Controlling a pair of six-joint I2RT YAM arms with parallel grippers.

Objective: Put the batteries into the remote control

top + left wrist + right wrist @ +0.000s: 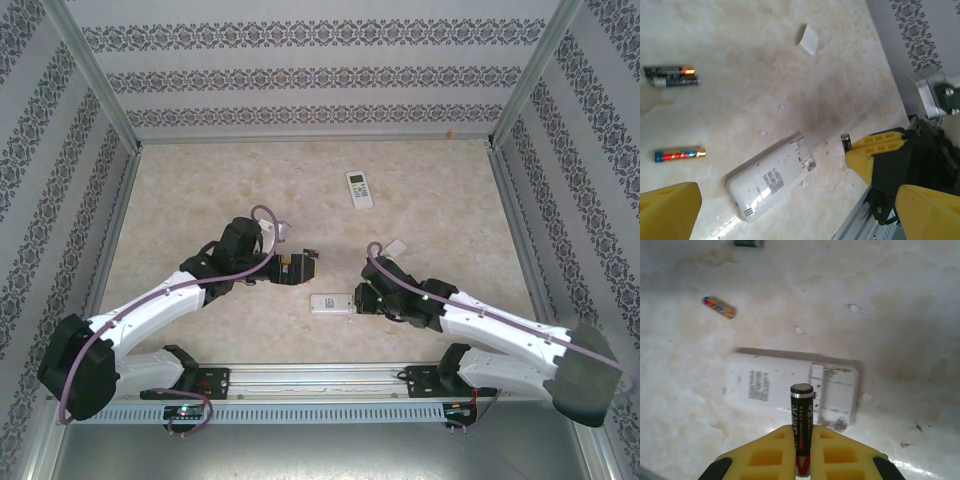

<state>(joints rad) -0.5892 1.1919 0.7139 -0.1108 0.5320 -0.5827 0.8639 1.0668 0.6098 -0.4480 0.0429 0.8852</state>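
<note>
Beige marbled table (200,200). At left, the left gripper (300,265) hangs wide open, holding nothing. 3 loose batteries (680,155) lie near it. In the middle, the remote (760,385) lies face down, its battery bay (835,390) uncovered and seemingly empty. At right, the right gripper (801,440) pinches 1 battery (801,410) upright, near the bay. Loading looks barely begun.

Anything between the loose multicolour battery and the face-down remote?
Nothing. Left wrist view shows bare tabletop between the multicolour battery and the face-down remote; right wrist view agrees.
</note>
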